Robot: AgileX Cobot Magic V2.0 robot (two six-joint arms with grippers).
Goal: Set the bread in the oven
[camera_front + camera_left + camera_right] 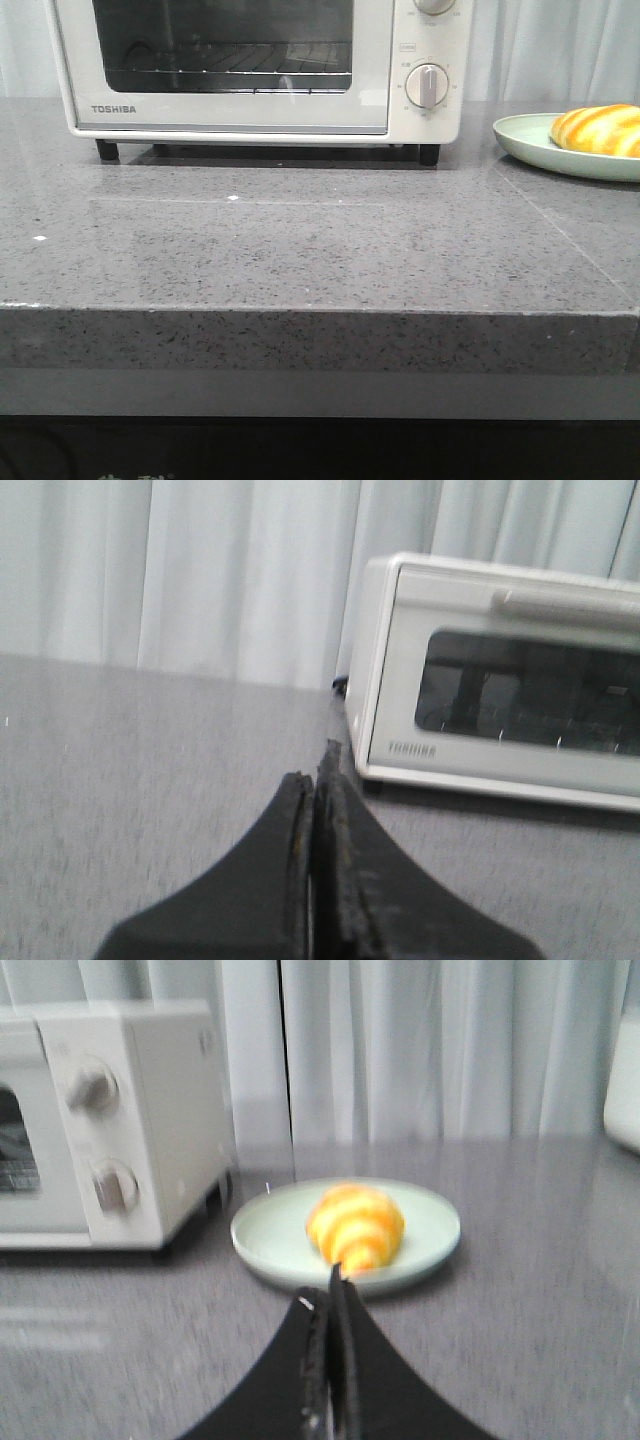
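Note:
The bread [598,129], a glossy yellow roll with orange stripes, lies on a pale green plate [522,140] at the right of the counter; it also shows in the right wrist view [356,1226]. The cream-white Toshiba oven [240,115] stands at the back with its glass door closed; it also shows in the left wrist view [500,685]. My left gripper [318,780] is shut and empty, short of the oven's left corner. My right gripper [330,1295] is shut and empty, just short of the plate [425,1222]. Neither gripper shows in the front view.
The grey speckled counter [300,250] ends in a front edge near the camera. White curtains [200,570] hang behind it. The oven's knobs [428,86] sit on its right side. A white object [625,1080] stands at the edge of the right wrist view.

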